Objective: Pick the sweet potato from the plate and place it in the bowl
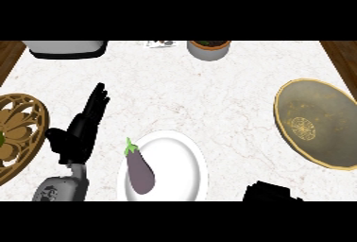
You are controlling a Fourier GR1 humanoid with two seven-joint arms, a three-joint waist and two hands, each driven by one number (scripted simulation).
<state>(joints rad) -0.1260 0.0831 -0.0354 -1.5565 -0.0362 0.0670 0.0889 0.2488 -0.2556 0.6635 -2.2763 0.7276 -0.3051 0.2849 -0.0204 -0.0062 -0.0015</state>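
- Head view: eggplant (pixel 140 171), purple w/ green stem, lies lengthwise on white plate (pixel 185 156), left half. Looks like eggplant, not the sweet potato named in task; only veg on plate.
- Bowl (pixel 317 124), brass-coloured, wide, sits far right, well apart from plate.
- Left hand (pixel 82 127) rests left of plate, fingers straight, up, holds nothing.
- Right hand (pixel 268 193) only partly in at lower edge, right of plate; can't tell if open or curled, nothing seen held.
- Carved wooden dish (pixel 21 137) at left edge, pot (pixel 209 49) at top.
- Step prob.: reach w/ right hand, nearer bowl. Best approach from above, across veg's thick middle, avoid plate rim, lift straight before swinging right.
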